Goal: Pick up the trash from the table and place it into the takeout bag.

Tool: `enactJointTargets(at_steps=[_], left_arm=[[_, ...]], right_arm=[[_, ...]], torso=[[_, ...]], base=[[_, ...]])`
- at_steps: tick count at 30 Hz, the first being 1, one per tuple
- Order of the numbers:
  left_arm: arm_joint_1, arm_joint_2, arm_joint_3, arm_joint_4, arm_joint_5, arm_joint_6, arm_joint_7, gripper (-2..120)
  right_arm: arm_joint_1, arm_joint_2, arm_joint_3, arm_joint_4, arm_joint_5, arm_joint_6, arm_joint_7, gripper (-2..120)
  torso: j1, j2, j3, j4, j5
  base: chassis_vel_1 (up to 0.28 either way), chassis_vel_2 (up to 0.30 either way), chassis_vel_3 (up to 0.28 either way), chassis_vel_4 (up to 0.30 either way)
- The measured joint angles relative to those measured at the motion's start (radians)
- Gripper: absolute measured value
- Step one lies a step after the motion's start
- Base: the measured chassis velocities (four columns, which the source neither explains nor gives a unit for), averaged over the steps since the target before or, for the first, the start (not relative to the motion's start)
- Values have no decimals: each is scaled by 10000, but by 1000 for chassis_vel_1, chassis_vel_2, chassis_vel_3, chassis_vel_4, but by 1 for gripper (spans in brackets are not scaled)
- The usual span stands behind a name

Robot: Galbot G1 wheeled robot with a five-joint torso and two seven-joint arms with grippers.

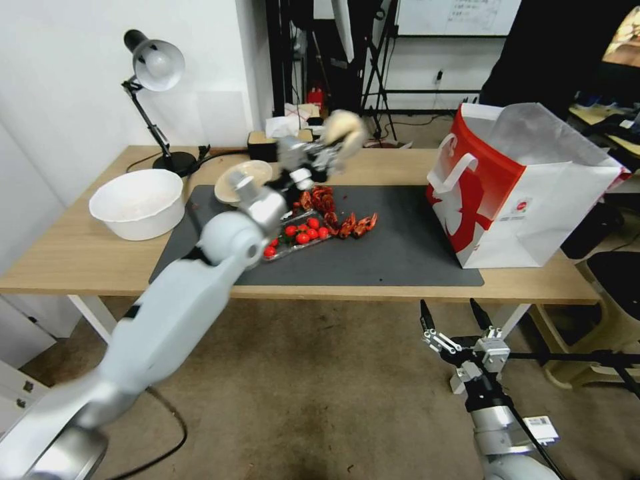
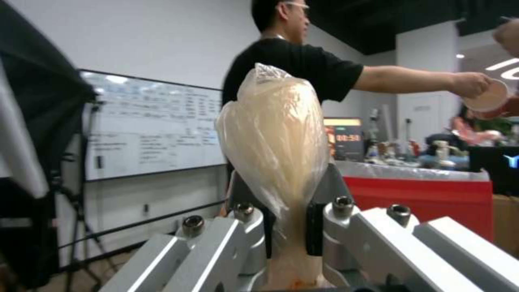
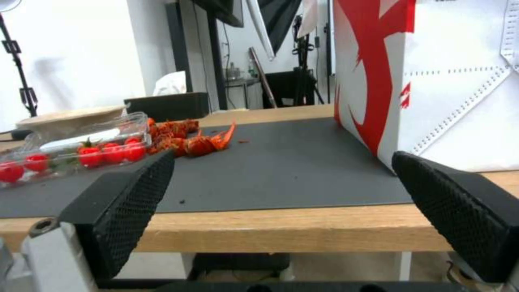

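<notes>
On the left of the table [image 1: 87,260], the shallow beige bowl [image 1: 241,180] sits at the dark mat's [image 1: 400,247] far corner. Above the mat, the left gripper [image 1: 327,155] holds the plastic-wrapped pale lump [image 2: 273,138] in the air, its fingers [image 2: 316,231] pinching the wrap's neck. Further right stands the takeout bag [image 1: 527,193] on the mat's edge, while the right gripper [image 1: 453,317] hangs just in front of the table's front edge, fingers spread wide.

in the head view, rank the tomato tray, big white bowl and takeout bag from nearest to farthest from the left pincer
Left pincer holds the wrapped lump above the table's far edge.
1. Tomato tray: on the mat, just below and nearer the robot.
2. Takeout bag: standing at the mat's right end.
3. Big white bowl: far left, off the mat.
</notes>
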Motion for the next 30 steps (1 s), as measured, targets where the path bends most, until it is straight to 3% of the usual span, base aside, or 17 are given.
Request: enactJointTargets(at_steps=[7,8,11,15,23,30], left_arm=[[-1786,-1880,1226,2024,50,-292,290,7],[-1786,-1880,1226,2024,50,-292,290,7],[-2516,-2698,1618,3098,78,-408,490,7],[-3104,-3291,1920,3955,154,-470,600,7],[-4040,-4072,2408,5141,890,-575,737,7],[-4512,-4167,2439,5308,1177,-626,565,7]], right_arm=[[-93,219,-109,83,-222,4,-11,100],[-93,219,-109,83,-222,4,-11,100],[-91,243,-118,41,-258,4,-15,100],[-78,238,-127,-40,-264,13,-23,100],[-25,93,-232,-363,-259,100,-70,100],[167,-54,-394,-631,-185,131,-100,100]], torso=[[-1,0,0,-3,3],[-1,0,0,-3,3],[-1,1,0,-1,2],[-1,1,0,-1,1],[-1,0,-1,-1,1],[-2,1,-1,3,0]], base=[[0,0,0,0],[0,0,0,0],[0,0,0,0],[0,0,0,0],[0,0,0,0],[0,0,0,0]])
